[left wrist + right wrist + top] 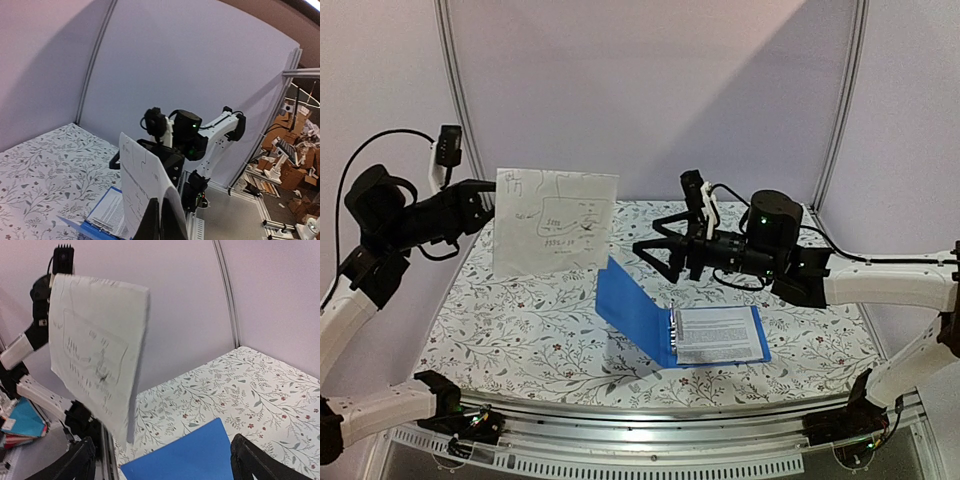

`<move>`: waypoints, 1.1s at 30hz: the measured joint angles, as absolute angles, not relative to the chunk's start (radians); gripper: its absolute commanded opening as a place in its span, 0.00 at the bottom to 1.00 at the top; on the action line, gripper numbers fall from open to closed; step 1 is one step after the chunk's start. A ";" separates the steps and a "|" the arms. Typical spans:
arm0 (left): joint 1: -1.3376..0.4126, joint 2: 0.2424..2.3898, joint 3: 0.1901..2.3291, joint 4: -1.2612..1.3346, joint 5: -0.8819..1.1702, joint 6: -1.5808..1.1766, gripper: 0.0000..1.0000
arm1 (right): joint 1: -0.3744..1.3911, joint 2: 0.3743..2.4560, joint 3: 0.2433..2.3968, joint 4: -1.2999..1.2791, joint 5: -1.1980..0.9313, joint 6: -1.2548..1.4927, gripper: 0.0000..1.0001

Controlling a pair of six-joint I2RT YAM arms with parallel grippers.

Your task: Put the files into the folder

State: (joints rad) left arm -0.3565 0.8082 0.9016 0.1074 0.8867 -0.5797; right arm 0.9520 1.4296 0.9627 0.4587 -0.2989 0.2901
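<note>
One file, a white sheet with dark marks, hangs upright in the air above the table's left half. My left gripper is shut on its left edge; in the left wrist view the sheet rises from between the closed fingers. The blue folder lies open on the table with its left cover tilted up, and a printed file rests inside by the rings. My right gripper hovers open just above the raised cover, its fingers wide apart with nothing between them.
The table has a floral cloth. White walls and metal frame posts close it in at the back. A metal rail runs along the near edge between the arm bases.
</note>
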 measured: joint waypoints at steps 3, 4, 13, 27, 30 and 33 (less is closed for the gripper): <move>-0.447 0.869 0.923 0.128 0.885 -0.575 0.00 | 0.924 1.447 0.953 0.561 -0.356 0.375 0.93; -0.472 0.894 0.930 0.130 0.883 -0.570 0.00 | 0.917 1.457 0.953 0.600 -0.380 0.404 0.92; -0.549 0.981 0.948 0.134 0.846 -0.542 0.00 | 0.902 1.526 0.949 0.854 -0.604 0.599 0.61; -0.553 1.021 0.948 0.187 0.773 -0.550 0.34 | 0.891 1.565 0.931 0.977 -0.707 0.771 0.00; -0.555 1.021 0.957 0.133 0.721 -0.517 0.60 | 0.870 1.563 0.928 0.935 -0.700 0.778 0.00; -0.558 1.033 1.014 -0.020 0.574 -0.464 0.72 | 0.807 1.547 0.929 0.806 -0.688 0.778 0.00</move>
